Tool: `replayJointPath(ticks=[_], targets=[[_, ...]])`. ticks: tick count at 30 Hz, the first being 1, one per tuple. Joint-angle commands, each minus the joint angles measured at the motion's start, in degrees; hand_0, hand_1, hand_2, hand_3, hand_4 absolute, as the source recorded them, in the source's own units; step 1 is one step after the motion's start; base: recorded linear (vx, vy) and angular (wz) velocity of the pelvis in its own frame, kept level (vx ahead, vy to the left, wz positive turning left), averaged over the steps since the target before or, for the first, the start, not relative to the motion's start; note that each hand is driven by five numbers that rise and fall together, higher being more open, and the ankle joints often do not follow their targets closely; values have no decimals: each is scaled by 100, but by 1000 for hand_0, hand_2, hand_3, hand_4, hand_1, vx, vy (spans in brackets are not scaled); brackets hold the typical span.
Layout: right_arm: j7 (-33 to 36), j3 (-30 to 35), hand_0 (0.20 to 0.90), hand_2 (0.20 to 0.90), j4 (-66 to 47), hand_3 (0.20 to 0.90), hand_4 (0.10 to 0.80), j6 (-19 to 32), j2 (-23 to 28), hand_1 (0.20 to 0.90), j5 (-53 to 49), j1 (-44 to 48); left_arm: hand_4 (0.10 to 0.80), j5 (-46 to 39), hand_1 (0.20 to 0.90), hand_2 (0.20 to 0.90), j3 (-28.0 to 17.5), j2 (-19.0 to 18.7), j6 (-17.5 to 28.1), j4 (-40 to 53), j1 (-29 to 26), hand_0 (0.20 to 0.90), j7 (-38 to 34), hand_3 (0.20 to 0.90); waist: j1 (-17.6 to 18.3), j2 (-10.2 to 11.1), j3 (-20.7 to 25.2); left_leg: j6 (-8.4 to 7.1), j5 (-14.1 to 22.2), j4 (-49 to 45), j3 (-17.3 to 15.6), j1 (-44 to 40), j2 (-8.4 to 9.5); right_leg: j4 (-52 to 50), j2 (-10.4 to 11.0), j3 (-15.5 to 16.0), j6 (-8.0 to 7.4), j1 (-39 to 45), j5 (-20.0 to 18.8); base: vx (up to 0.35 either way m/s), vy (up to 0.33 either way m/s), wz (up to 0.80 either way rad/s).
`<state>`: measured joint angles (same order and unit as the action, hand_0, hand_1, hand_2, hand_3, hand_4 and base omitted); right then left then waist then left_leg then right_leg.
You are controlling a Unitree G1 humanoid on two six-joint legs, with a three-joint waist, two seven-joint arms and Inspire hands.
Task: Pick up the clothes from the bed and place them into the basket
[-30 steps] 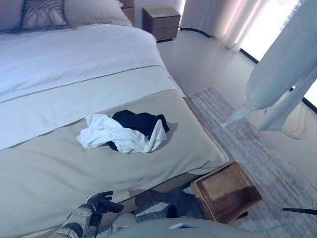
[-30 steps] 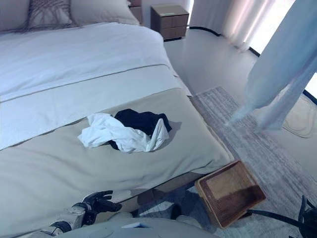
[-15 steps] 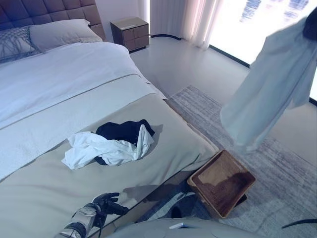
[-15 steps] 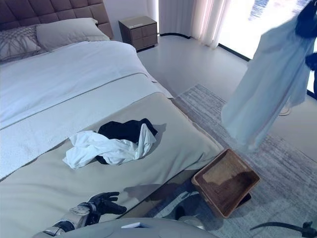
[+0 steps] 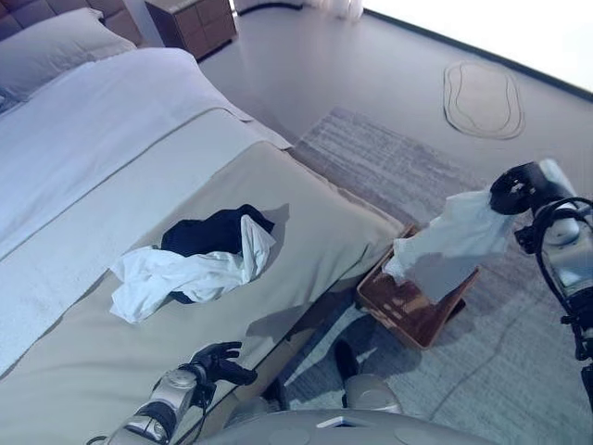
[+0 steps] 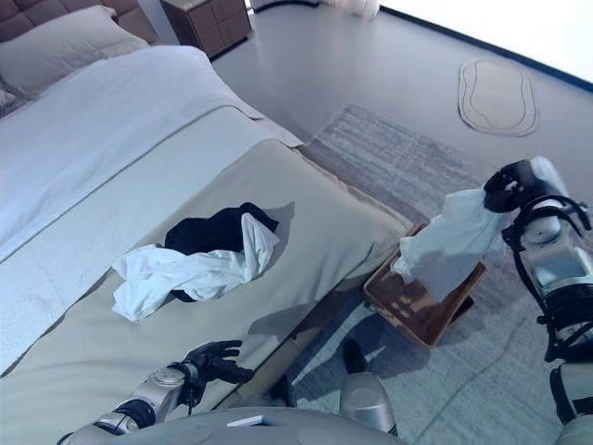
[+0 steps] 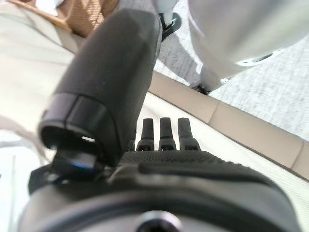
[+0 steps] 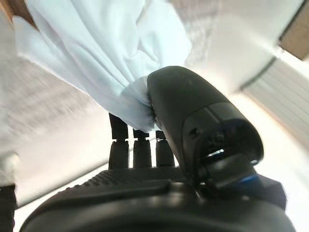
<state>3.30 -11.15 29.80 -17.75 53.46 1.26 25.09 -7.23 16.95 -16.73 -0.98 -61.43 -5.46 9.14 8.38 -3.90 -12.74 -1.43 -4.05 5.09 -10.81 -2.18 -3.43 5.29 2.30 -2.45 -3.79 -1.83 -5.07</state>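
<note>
My right hand (image 5: 521, 188) is shut on a pale blue-white garment (image 5: 443, 243) that hangs down into the brown wicker basket (image 5: 400, 313) on the rug beside the bed. The right wrist view shows my thumb (image 8: 193, 116) pinching the cloth (image 8: 101, 58). A white garment (image 5: 190, 276) and a dark navy one (image 5: 208, 232) lie bunched together on the beige bed cover (image 5: 111, 371). My left hand (image 5: 215, 362) rests at the bed's near edge with relaxed fingers (image 7: 161, 137), empty.
The bed (image 5: 102, 139) has white sheets and a pillow (image 5: 51, 46) at the far end. A wooden nightstand (image 5: 196, 20) stands beyond it. A grey rug (image 5: 398, 167) lies beside the bed, and an oval mat (image 5: 482, 97) lies further off.
My right hand has lowered the pale garment from high up down to the basket, where its lower part now hangs inside. The camera has tilted and shifted. The left hand stays put.
</note>
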Motion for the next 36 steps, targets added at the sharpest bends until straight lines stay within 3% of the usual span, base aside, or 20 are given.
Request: replayJointPath(ticks=[1, 2, 11, 14, 17, 21, 25, 29, 33, 36], targets=[[339, 502, 768, 768, -10, 746, 646, 144, 52, 768, 555, 730, 800, -33, 900, 900, -33, -304, 213, -167, -270, 900, -96, 900, -138, 367, 153, -23, 442, -9, 124, -75, 97, -376, -16, 356, 112, 0, 343, -121, -46, -1], [349, 382, 900, 900, 182, 900, 800, 103, -5, 900, 667, 778, 800, -59, 900, 900, -16, -309, 216, -137, -345, 900, -126, 900, -158, 344, 61, -33, 415, -9, 136, 0, 94, -384, -15, 364, 120, -81, 329, -138, -47, -1], [573, 179, 900, 900, 537, 900, 800, 98, -44, 900, 581, 921, 800, -198, 900, 900, -5, -370, 219, -18, -510, 900, -201, 900, -228, 257, -246, -73, 310, -13, 224, 243, 100, -401, -19, 464, 165, -300, 291, -62, -29, 1], [135, 182, 900, 900, 458, 900, 800, -184, 12, 900, 751, 867, 800, -246, 900, 900, -58, -396, 222, 18, -481, 900, -180, 900, -230, 273, -263, -92, 306, -26, 238, 259, 108, -410, -24, 490, 174, -315, 302, 2, -6, 6], [-767, 136, 900, 900, 521, 900, 800, -535, 169, 900, 915, 700, 800, -306, 900, 900, -136, -441, 180, 88, -464, 900, -153, 900, -245, 343, -251, -104, 315, -76, 243, 257, 105, -425, -26, 524, 204, -296, 326, 20, -19, 8], [-1209, -9, 900, 900, 840, 900, 800, -512, 305, 900, 1005, 640, 800, -291, 900, 900, -149, -462, 150, 102, -449, 900, -158, 900, -308, 420, -233, -109, 300, -102, 268, 250, 86, -448, -31, 599, 228, -246, 349, 34, -35, 9], [-728, 15, 900, 900, 664, 900, 800, 138, 400, 900, 642, 748, 800, -327, 900, 900, -149, -461, 245, 117, -285, 900, -209, 900, -416, 467, -226, -120, 300, -160, 367, 220, 67, -471, -23, 683, 249, -137, 380, 92, 1, 13], [-990, 114, 900, 900, -1212, 900, 800, 251, -30, 900, 893, 942, 800, -498, 900, 900, -318, -345, 323, 86, -204, 900, -269, 900, -508, 492, -300, -97, 338, -300, 524, 335, 151, -602, 4, 725, 270, -191, 462, 71, 132, 6], [-1296, -401, 900, 900, -1467, 900, 800, 640, -225, 900, 1299, 1359, 800, -702, 900, 900, -355, -308, 294, 152, -216, 900, -354, 900, -812, 568, -443, -51, 282, -329, 747, 541, 233, -688, 42, 947, 282, -269, 512, 0, 135, 28], [-1219, -935, 900, 900, -1113, 900, 800, 650, -322, 900, 1487, 1987, 800, -846, 900, 900, -239, -288, 409, 205, -217, 900, -391, 900, -1198, 590, -669, -6, 229, -430, 1074, 761, 332, -776, 111, 1262, 315, -317, 549, -6, 137, 48]])
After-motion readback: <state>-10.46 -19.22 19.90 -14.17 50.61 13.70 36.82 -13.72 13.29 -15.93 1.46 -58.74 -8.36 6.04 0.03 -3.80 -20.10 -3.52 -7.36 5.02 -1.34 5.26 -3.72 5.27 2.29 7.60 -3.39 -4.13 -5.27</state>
